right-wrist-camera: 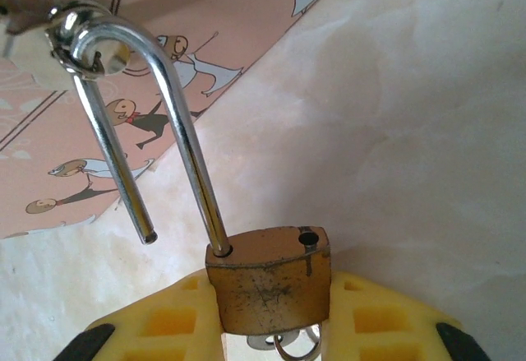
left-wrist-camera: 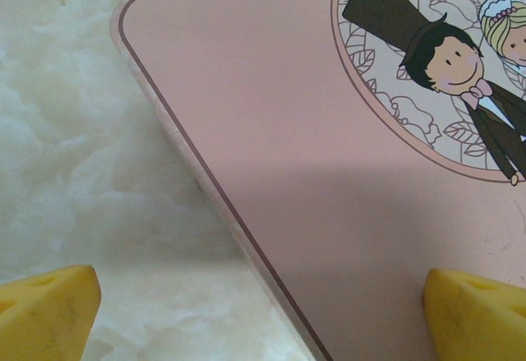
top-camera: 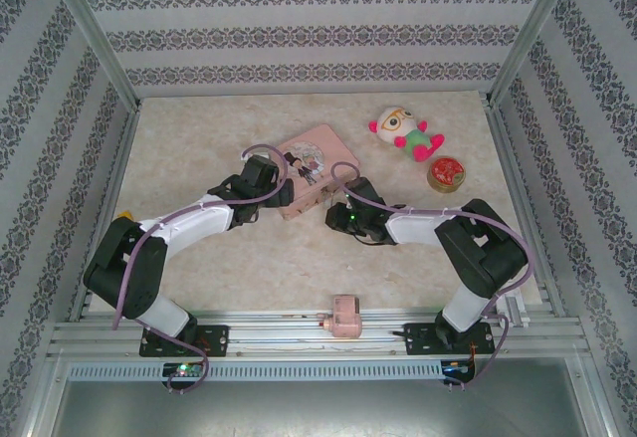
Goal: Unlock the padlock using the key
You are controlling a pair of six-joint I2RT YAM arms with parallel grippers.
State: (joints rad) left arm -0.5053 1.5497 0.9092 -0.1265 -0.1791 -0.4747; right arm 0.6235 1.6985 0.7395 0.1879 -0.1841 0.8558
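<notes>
The right gripper [right-wrist-camera: 267, 332] clamps the padlock [right-wrist-camera: 269, 279] by the narrow sides of its brass body, just off the edge of the pink tin [right-wrist-camera: 74, 131]. Beneath the body, a sliver of silver with a ring looks like the key [right-wrist-camera: 265, 343], seated in the keyway. The shackle [right-wrist-camera: 156, 73] stands up with its short leg out of its hole. Its bend is hooked through the tin's clasp [right-wrist-camera: 62, 28].

The lock is probably light, rigid and smooth, and likely to twist. The body's sides give the best hold, and the key's head is the place to turn it.

The left gripper [left-wrist-camera: 263, 312] hangs spread and empty over the tin's corner.

There is one padlock, one key and one pink tin. Beyond the tin are one doll [top-camera: 403, 133] and one red round tin [top-camera: 448, 173].
</notes>
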